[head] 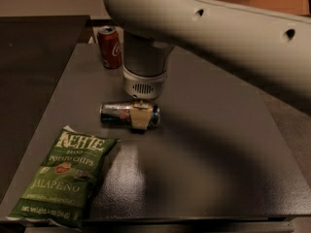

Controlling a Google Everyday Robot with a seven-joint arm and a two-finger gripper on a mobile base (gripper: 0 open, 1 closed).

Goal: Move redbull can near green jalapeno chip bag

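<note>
the gripper (141, 118) stands over the redbull can (115, 113), fingers clasped across its body. the can lies on its side, long axis crosswise. the green jalapeno chip bag (65, 176) lies near, toward the camera and leftward.

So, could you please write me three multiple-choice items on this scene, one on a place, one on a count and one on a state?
1. Where does the green jalapeno chip bag lie on the table?
A. far right corner
B. near left corner
C. against the far edge

2. How many drink cans are in view?
A. one
B. three
C. two

3. How is the redbull can placed?
A. on its side, held by the gripper
B. upright and free
C. on top of the bag

Answers:
1 B: the bag lies flat at the near left corner.
2 C: there is the redbull can, plus the red cola can standing at the far edge.
3 A: the gripper, left of the table's middle, is closed around the lying can.
</note>
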